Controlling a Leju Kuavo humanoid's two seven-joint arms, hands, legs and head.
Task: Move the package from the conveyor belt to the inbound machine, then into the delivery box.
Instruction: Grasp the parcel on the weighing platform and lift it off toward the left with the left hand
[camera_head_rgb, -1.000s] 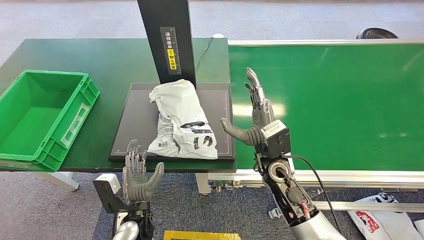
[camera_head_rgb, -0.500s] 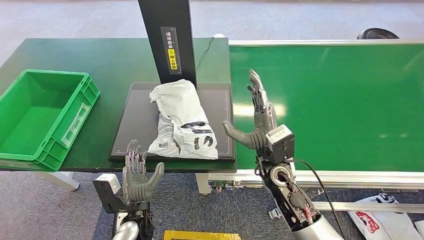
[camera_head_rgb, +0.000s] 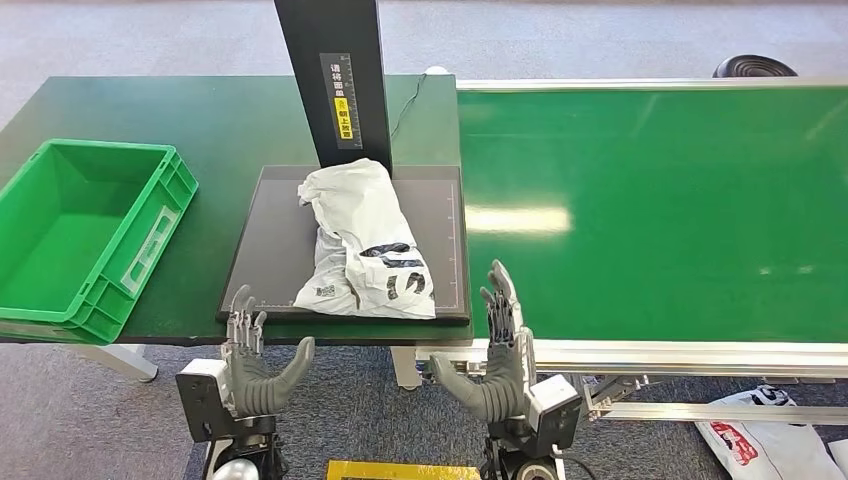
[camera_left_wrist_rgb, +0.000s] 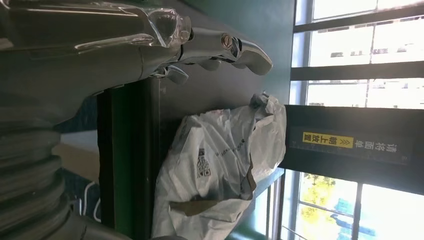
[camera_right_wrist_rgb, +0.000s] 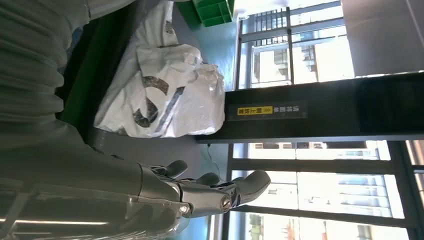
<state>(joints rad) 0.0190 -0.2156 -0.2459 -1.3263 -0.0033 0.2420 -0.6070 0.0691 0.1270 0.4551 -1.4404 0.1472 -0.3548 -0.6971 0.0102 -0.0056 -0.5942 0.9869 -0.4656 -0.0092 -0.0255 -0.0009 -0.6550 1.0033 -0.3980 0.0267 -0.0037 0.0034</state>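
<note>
Likely soft and light, the package (camera_head_rgb: 365, 243) is lying mid-frame, inviting a bunched-middle grasp, while both hands are hovering empty, fingers spread.

Black upright post (camera_head_rgb: 335, 80) stands at the scanner platform's (camera_head_rgb: 270, 235) far edge, blocking approach from behind the white package (camera_head_rgb: 365, 245). Platform's near and side edges open. Conveyor belt (camera_head_rgb: 660, 200) surface bare. Green crate (camera_head_rgb: 85, 235) open-topped, well left.

Bright even light; glare on conveyor belt (camera_head_rgb: 515, 218).
</note>
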